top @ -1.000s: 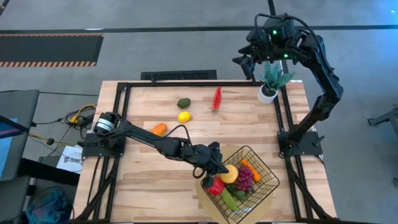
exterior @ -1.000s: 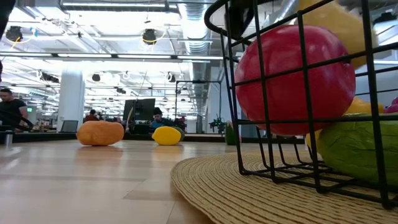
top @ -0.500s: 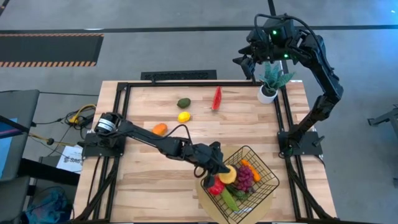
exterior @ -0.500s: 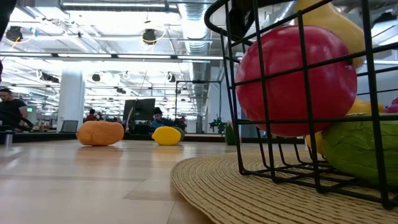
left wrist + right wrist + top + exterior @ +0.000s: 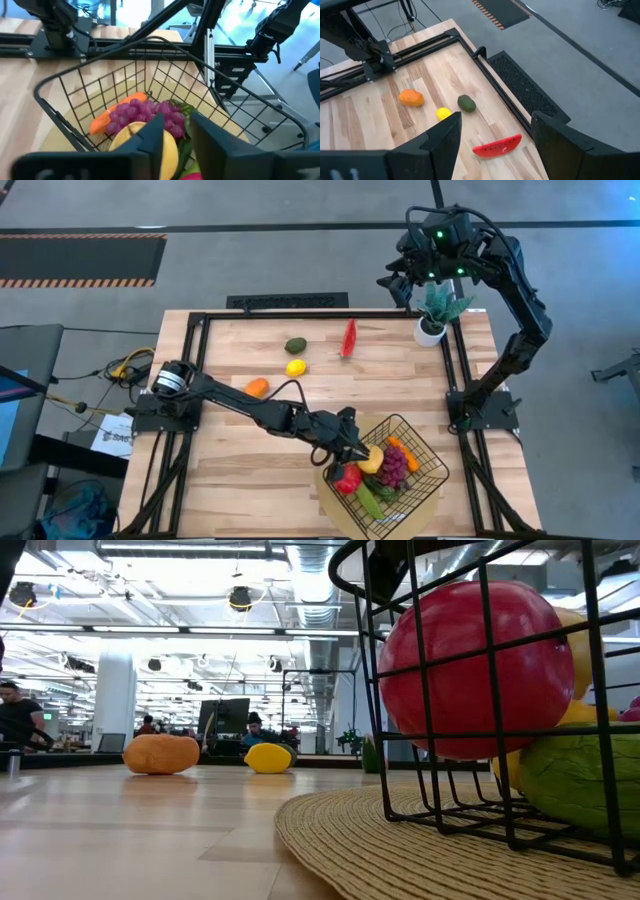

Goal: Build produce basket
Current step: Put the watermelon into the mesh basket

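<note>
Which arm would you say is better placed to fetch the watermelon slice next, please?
Probably the right: its tool hangs open near the watermelon slice, while the left tool is at the basket, over a yellow fruit.

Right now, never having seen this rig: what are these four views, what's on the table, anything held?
Two dark robot arms work at a wooden table. The high view looks straight down, the low view sits at table height, and each wrist view looks past that arm's own fingers. The left gripper is over the basket, fingers open around a yellow fruit resting on the pile with grapes and red apple. The right gripper waits, open and empty, above the far edge. On the table lie the orange, lemon, avocado and watermelon slice.
</note>
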Controlling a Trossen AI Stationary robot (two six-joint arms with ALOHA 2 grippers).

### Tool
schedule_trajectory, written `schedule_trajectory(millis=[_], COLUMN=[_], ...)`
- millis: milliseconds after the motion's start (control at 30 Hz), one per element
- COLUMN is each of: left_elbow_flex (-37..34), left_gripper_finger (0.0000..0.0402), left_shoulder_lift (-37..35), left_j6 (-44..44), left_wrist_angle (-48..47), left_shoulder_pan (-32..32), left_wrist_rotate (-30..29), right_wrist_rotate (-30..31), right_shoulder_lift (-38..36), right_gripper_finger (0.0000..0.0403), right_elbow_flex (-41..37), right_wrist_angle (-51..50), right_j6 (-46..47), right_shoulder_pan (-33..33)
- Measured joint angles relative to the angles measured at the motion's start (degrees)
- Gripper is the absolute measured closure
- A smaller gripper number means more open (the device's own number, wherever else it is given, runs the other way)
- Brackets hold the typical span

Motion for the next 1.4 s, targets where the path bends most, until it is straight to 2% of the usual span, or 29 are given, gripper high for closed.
schedule_trajectory(millis=[133,233,367,533,633,733,867,1100,1300,1400], left_elbow_flex=[-0.01,0.0,0.06,0.11,0.09,0.09,0.09,0.07,0.04,0.02], left_gripper_finger=[0.0266,0.024,0.0231,0.0238,0.0245,0.0251,0.0255,0.0255,0.0255,0.0255], left_shoulder_lift=[-0.68,-2.89,-7.88,-16.6,-22.1,-27.63,-33.99,-40.09,-40.69,-40.7], left_j6=[-0.33,-2.9,-4.78,-4.83,-4.8,-5.3,-9.38,-17.44,-18.54,-20.97], left_wrist_angle=[-0.17,0.0,-2.88,-13.94,-23.13,-32.51,-44.49,-57.13,-66.34,-71.23], left_shoulder_pan=[0.31,1.4,3.99,6.8,7.28,7.09,6.67,6.32,6.43,6.47], left_wrist_rotate=[-1.11,-1.32,-1.44,-2.3,-7.33,-15.75,-25.15,-31.35,-37.94,-40.24], right_wrist_rotate=[0.0,0.01,0.07,0.11,0.94,2.98,2.84,-1.23,-1.27,-1.27], right_shoulder_lift=[0.0,0.0,0.0,0.0,0.0,0.0,1.02,7.17,17.31,22.79], right_gripper_finger=[0.0143,0.0143,0.0143,0.0143,0.0143,0.0143,0.0143,0.0143,0.0143,0.0143], right_elbow_flex=[0.0,0.0,0.0,0.0,0.0,0.02,0.09,0.09,0.02,0.0], right_wrist_angle=[-0.02,-0.02,-0.26,-3.24,-5.62,-8.75,-12.98,-12.16,-13.13,-13.14], right_j6=[-0.02,0.0,0.0,0.0,0.19,2.29,5.92,8.24,8.99,5.84], right_shoulder_pan=[0.0,0.0,0.0,0.0,-0.21,-1.18,-3.76,-5.79,-5.77,-5.06])
